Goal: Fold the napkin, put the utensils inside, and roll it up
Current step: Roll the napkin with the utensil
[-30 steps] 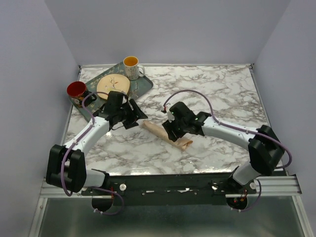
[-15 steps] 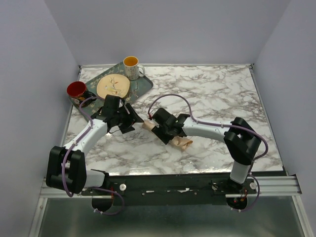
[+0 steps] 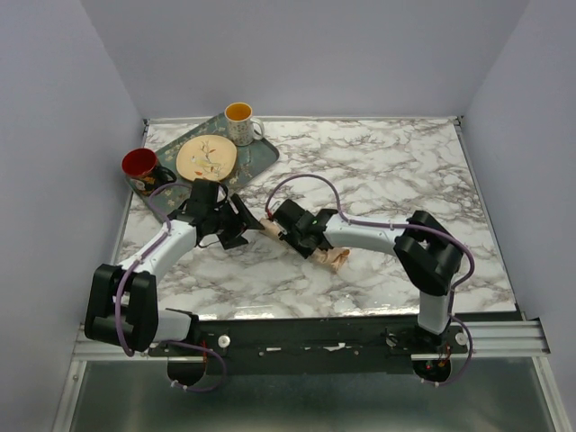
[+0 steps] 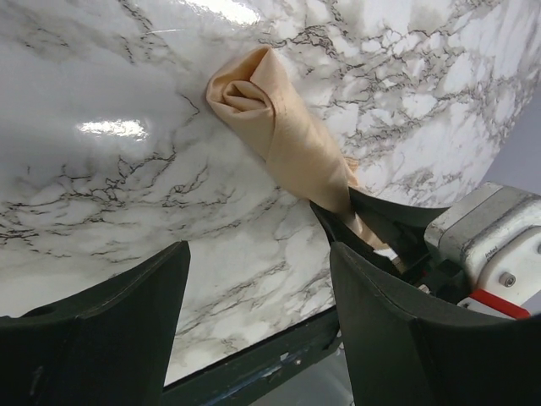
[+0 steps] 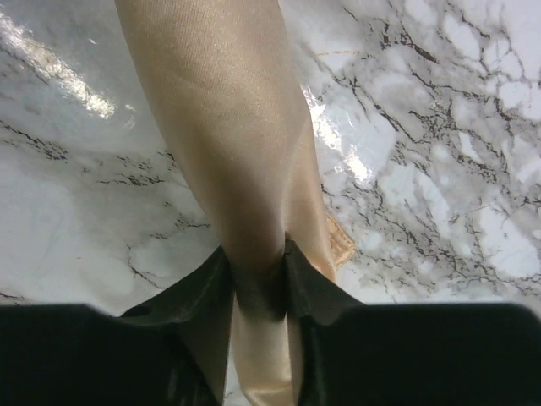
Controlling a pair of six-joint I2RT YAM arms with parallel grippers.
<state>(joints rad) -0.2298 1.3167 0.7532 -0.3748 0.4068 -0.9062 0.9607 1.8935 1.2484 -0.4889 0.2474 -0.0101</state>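
The peach-tan napkin [image 3: 335, 259] lies rolled into a tight tube on the marble table, slanting from upper left to lower right. It also shows in the left wrist view [image 4: 279, 127] and in the right wrist view [image 5: 220, 110]. My right gripper [image 3: 302, 236] is shut on the roll near its middle, and its jaws pinch the cloth [image 5: 258, 275]. My left gripper [image 3: 245, 225] is open and empty just left of the roll's upper end, with bare table under its jaws [image 4: 258, 279]. No utensils are visible.
A green tray [image 3: 261, 157] at the back left holds a cream floral plate [image 3: 207, 156] and a yellow mug [image 3: 239, 122]. A red mug [image 3: 139, 166] stands at its left end. The table's near edge shows just below the left gripper.
My right gripper came down and closed on the roll, and its elbow swung left. The left gripper shifted slightly nearer and stayed open.
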